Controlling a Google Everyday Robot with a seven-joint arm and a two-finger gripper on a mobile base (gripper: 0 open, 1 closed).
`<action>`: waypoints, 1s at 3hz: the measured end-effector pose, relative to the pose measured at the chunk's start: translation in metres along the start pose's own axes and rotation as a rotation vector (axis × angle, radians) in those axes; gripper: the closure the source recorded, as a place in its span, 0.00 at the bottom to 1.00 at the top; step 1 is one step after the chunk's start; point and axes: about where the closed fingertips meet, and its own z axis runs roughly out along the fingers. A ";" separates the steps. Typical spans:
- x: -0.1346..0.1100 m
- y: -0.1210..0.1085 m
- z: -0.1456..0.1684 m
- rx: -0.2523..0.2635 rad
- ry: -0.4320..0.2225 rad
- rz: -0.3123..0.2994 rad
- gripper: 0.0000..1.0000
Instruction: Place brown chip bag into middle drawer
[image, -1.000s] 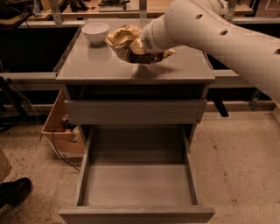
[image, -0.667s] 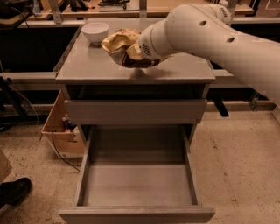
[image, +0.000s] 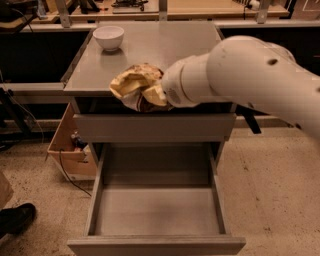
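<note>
The crumpled dark brown and tan foil chip bag (image: 132, 86) has left the back of the grey desk (image: 165, 47) and now hangs at its front edge, overlapping the closed grey upper drawer front (image: 155, 128); a second ago it was up beside the small white bowl (image: 108, 36), which has stayed put and is now well apart from it; the gripper (image: 152, 96) at the end of the white arm is buried in the bag, its jaws hidden by foil and wrist, yet since the bag rides clear of the desk I judge them closed on it; the wide grey middle drawer (image: 155, 212) stands pulled out below; the lift looks done, and what remains, I judge, is lowering the bag past the upper front and releasing it over the drawer floor.
</note>
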 end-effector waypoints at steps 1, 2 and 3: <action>0.050 0.046 -0.013 -0.072 0.039 0.047 1.00; 0.116 0.088 -0.016 -0.144 0.115 0.145 1.00; 0.116 0.088 -0.016 -0.144 0.115 0.145 1.00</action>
